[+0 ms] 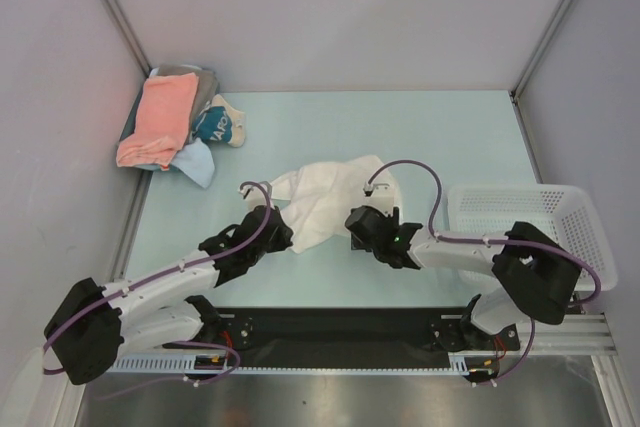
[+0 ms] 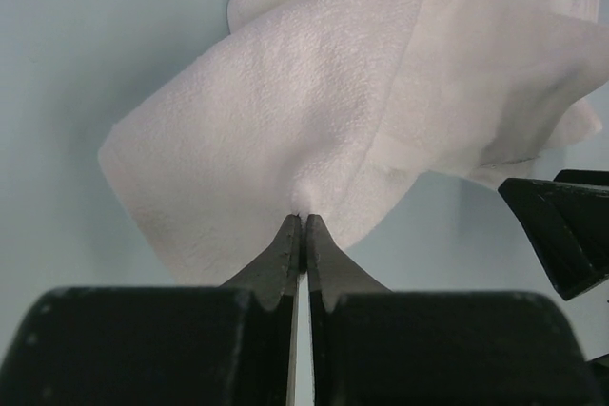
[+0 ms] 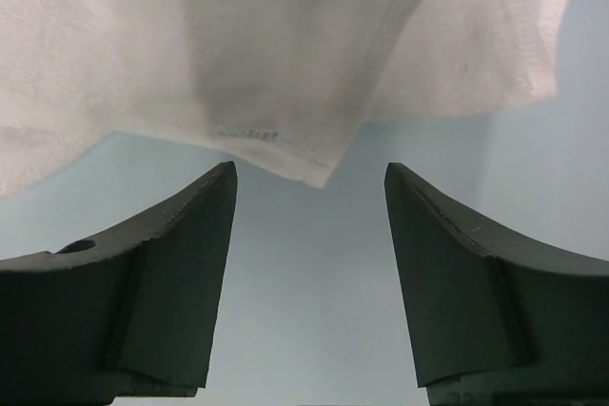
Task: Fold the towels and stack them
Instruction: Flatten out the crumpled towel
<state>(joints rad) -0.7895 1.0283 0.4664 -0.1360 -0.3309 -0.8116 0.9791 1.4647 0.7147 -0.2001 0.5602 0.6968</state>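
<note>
A crumpled white towel [image 1: 330, 197] lies mid-table between both arms. My left gripper [image 1: 280, 232] is at its near left edge; in the left wrist view the jaws [image 2: 303, 221] are shut on a puckered bit of the white towel [image 2: 333, 92]. My right gripper [image 1: 358, 222] is at the towel's near right edge. Its jaws [image 3: 309, 178] stand open with a hemmed corner of the white towel [image 3: 238, 45] just ahead of the tips and nothing between them. A salmon-pink towel [image 1: 160, 119], a grey towel [image 1: 205, 87] and a light blue towel [image 1: 197, 162] are piled at the back left.
A small teal bundle with white print [image 1: 215, 125] sits beside the pile. A white plastic basket [image 1: 530, 227] stands at the right edge, next to the right arm. Grey walls close in the table at the back and both sides.
</note>
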